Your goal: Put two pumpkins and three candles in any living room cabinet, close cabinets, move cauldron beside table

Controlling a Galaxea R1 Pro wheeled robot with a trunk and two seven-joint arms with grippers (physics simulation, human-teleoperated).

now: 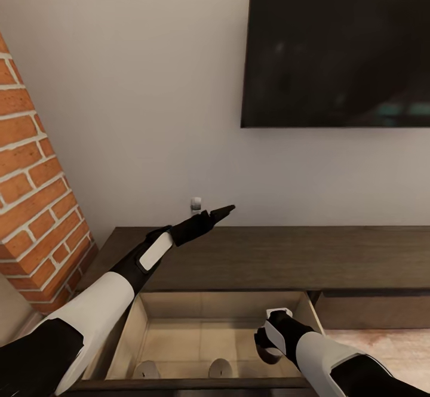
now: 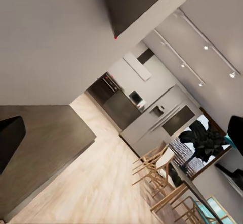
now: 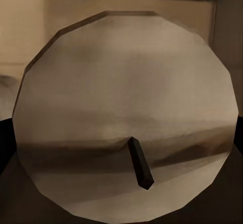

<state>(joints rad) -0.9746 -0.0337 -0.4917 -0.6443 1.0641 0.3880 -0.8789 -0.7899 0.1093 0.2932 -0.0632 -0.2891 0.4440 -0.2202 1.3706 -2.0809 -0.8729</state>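
A pale wall with a dark screen (image 1: pixel 337 45) backs the long cabinet (image 1: pixel 280 257), whose near drawer (image 1: pixel 227 325) is pulled out. Two candles (image 1: pixel 220 368) sit at its near edge. The right gripper (image 1: pixel 267 349) apparently pinches a third candle (image 3: pixel 126 118) over the drawer. The left gripper (image 1: pixel 220 212) looks wide open above the cabinet top.

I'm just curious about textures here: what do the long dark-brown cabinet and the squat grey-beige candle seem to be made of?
The long dark-brown cabinet looks like matt wood or veneer: faint grain streaks run along its top, and the open drawer's inside is plain pale beige. The squat grey-beige candle looks like dull wax, smooth and unshiny, with a short dark wick; being rendered, this is a guess.
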